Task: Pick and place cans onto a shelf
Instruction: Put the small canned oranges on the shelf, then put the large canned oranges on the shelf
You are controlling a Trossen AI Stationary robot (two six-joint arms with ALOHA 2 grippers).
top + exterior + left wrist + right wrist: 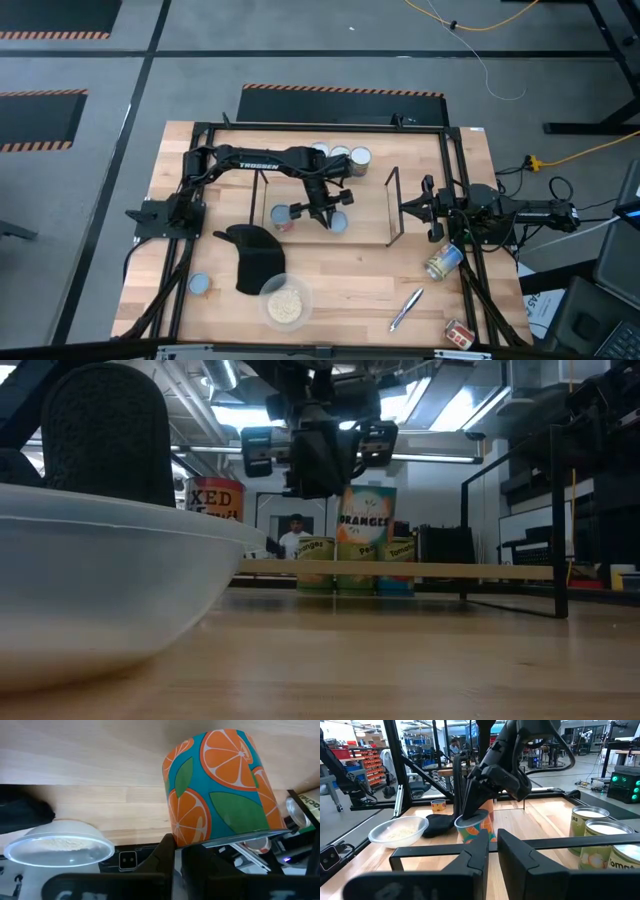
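My left gripper (325, 207) reaches over the shelf (370, 215), a black wire rack with wooden boards, and is shut on a can (338, 222) with a pale blue top and an orange-and-teal label (220, 785). In the low view the can (367, 520) shows just above the top board (450, 569). A red-labelled can (281, 215) stands beside it. Three cans (340, 155) stand behind the shelf. Other cans are a pale-blue-topped one (200, 284), one lying on its side (443, 262) and a red one (458, 333). My right gripper (430, 210) waits slightly open at the shelf's right end. My left gripper holds the orange can by its top rim (176, 845), pinched between its two fingers at one side of the lid (471, 820). The fingers come from above, slanting down. The can sits tilted below them; whether its bottom rests on the board I cannot tell.
A clear bowl of pale grains (285, 303) and a black cloth-like thing (250, 258) lie near the front left. A silver pen (405, 308) lies front right. The large black frame (455, 180) borders the tabletop. A person (295, 535) shows far behind.
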